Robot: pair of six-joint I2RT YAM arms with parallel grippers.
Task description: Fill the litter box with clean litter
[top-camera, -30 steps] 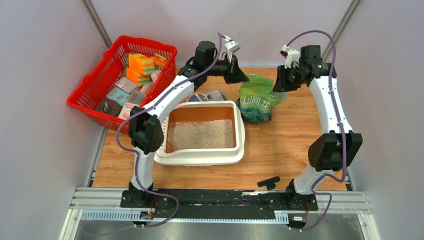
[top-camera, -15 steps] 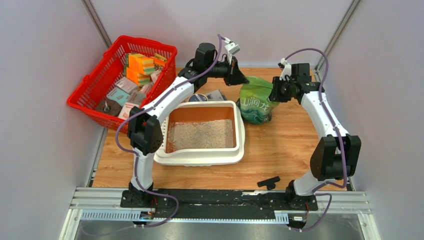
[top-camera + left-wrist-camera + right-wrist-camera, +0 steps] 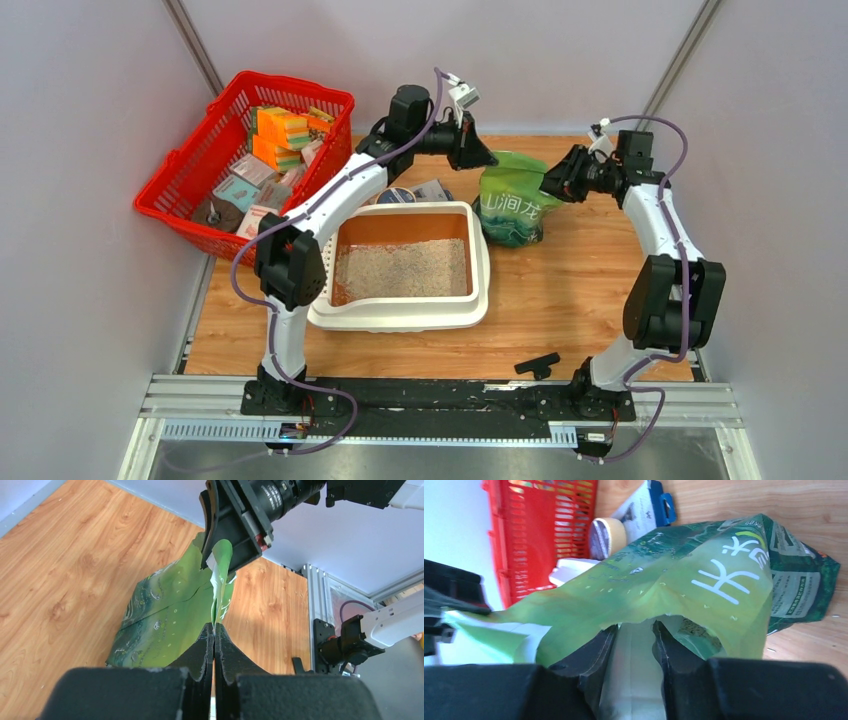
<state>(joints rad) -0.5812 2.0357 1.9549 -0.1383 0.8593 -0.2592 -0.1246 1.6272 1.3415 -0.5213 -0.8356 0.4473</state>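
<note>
Litter (image 3: 405, 270) lies pale and grainy in the litter box (image 3: 480, 300) at mid bench (image 3: 560, 300). Behind its right corner stands the green bag (image 3: 510, 212); left claw (image 3: 214, 639) is clamped on its top edge, right claw (image 3: 631, 645) holds it at the mouth.

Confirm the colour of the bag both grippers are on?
Green bag, white lettering; clearest in the right wrist view.

Both arms reached far across the table. The left gripper (image 3: 214, 641) had its jaws pressed together; the right gripper (image 3: 634, 647) held its jaws slightly parted.
</note>
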